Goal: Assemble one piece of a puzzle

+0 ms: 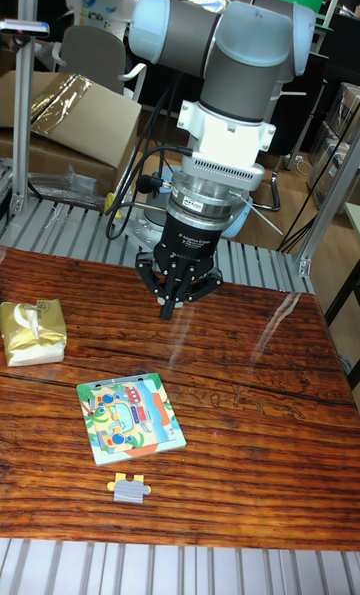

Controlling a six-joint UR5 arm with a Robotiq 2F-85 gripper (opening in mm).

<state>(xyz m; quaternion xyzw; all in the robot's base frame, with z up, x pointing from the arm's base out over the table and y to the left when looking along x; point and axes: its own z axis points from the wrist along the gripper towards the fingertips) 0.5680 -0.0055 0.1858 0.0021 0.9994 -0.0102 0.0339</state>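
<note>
- While the grey and silver UR5 arm [225,65] leans in over the far edge of the dark, wood-grained table [250,405], its black two-finger gripper [172,307] points downward above the tabletop.
- Fingers [166,305] of the gripper are drawn close together at the tips, leaving only a narrow gap; nothing is visibly held between them.
- Whether the fingertips touch the table surface cannot be determined from this view.
- Nearer the camera than the gripper and slightly to the picture's left lies the square, colourfully printed puzzle board [130,417], flat on the table and rotated a little against the table edge.
- Beyond the board from the gripper, just beside the board's near edge, lies the loose grey and yellow puzzle piece [128,487], flat on the wood and apart from the gripper.
- To the picture's left of the gripper, near the table's left edge, sits a crumpled gold foil packet [32,331], well apart from the puzzle board.
- Behind the arm, off the table, stands an open brown cardboard box [70,120].
</note>
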